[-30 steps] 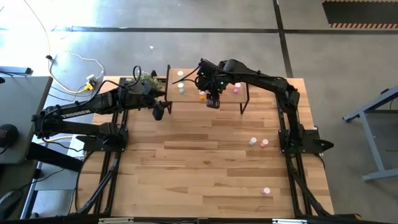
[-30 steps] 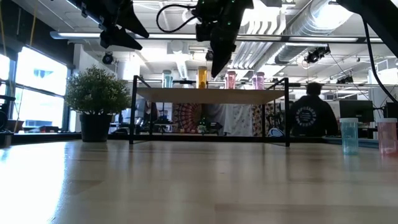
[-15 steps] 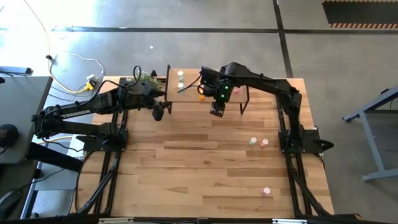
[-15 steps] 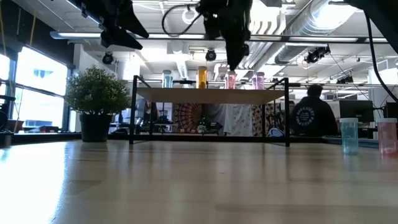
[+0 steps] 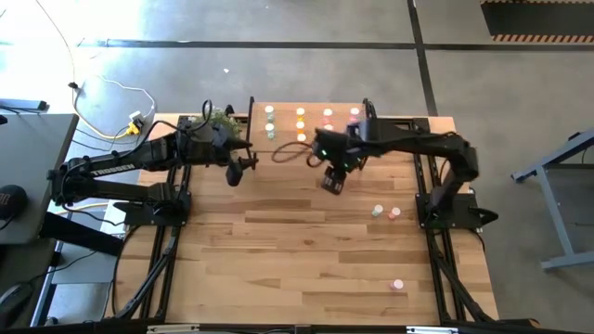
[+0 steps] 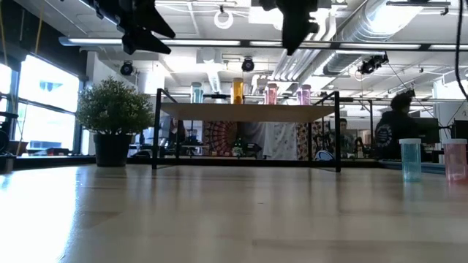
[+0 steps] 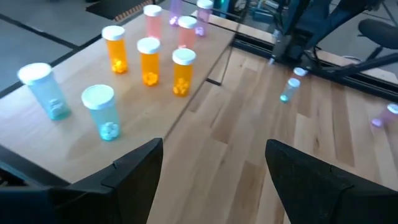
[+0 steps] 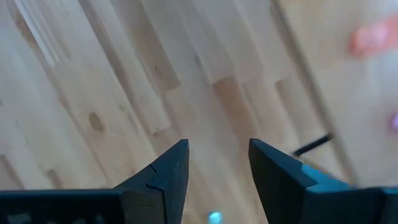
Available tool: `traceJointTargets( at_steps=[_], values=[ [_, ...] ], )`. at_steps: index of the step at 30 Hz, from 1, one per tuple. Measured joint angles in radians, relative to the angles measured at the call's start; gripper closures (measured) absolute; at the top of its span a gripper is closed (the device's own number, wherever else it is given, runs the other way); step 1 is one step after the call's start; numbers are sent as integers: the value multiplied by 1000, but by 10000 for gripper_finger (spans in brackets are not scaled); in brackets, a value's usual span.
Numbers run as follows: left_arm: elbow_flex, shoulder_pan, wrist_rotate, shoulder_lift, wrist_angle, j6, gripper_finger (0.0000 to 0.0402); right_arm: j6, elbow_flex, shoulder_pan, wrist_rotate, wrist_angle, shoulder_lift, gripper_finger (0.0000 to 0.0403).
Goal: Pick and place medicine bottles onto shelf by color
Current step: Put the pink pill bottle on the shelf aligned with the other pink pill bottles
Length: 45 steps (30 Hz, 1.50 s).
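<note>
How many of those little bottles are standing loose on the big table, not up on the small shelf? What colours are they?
Green bottle: 1
Pink bottle: 1
Purple bottle: 1
Total: 3

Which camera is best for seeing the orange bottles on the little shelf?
The left wrist view: all three orange bottles stand close up on the shelf, with pills visible inside. The high view shows only small orange dots. The low view shows one side-on. The right wrist view shows none.
</note>
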<state>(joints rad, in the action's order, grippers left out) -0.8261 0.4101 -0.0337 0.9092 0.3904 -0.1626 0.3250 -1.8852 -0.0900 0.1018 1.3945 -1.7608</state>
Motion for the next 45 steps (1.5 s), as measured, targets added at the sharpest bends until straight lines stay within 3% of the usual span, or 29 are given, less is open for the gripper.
traceJointTargets(
  at_steps=[8,20,38,45],
  values=[
    [0,-15,0,0,0,10,126,330,394,82,4,-214,289,244],
    [0,-15,-1,0,1,-25,126,811,712,276,92,-208,603,244],
    [0,-15,-4,0,1,-55,126,917,1032,309,-86,-156,754,228],
    [0,-14,-4,0,1,-71,126,961,1126,309,-92,-173,774,209]
  ],
)
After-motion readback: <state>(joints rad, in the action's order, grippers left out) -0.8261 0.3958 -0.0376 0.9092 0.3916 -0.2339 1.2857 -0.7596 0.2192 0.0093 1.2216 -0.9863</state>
